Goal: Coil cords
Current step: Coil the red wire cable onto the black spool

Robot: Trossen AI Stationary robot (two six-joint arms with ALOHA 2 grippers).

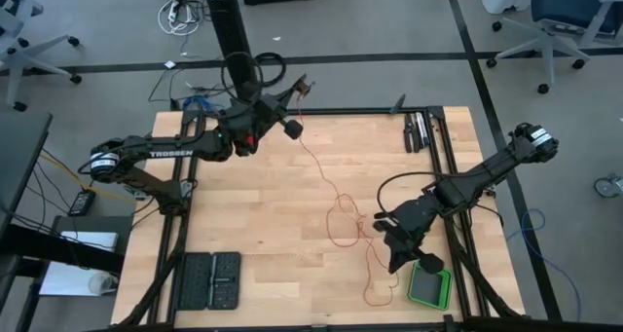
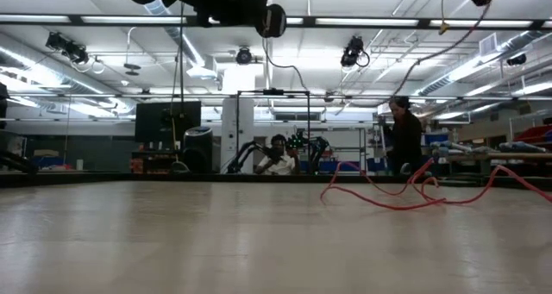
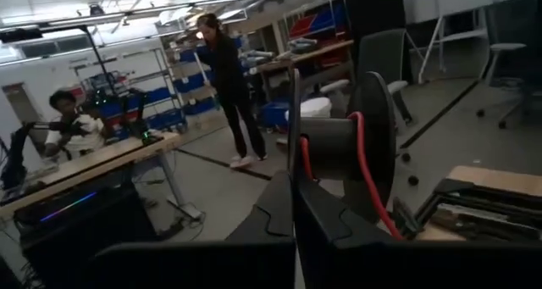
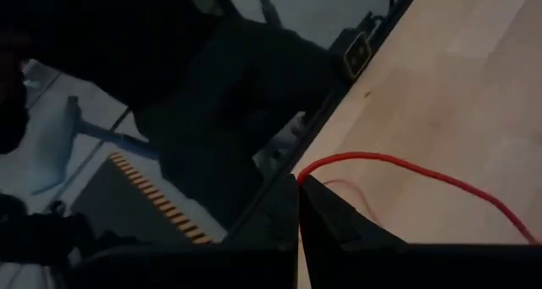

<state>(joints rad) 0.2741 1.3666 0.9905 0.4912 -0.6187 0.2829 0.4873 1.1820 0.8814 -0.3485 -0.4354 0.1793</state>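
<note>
Winding step in hand, as I judged it: the spool (image 1: 291, 128) was up off the table in my left gripper (image 1: 275, 116), upper middle of the high view, and the red-orange cord (image 1: 336, 210) ran from it down across the wooden table (image 1: 253, 215) to loose loops at centre right, trailing toward the green tray (image 1: 429, 285) at lower right. To do this well I needed light, even tension on the feed, turns laid side by side on the drum, and the slack loops kept from snagging on each other. My left fingers (image 3: 279, 213) were clenched on the spool's flange, a few red turns already on the drum. My right gripper (image 1: 394, 242) sat low at centre right, pinched closed on the cord where it leaves the fingertips (image 4: 318, 200).
</note>
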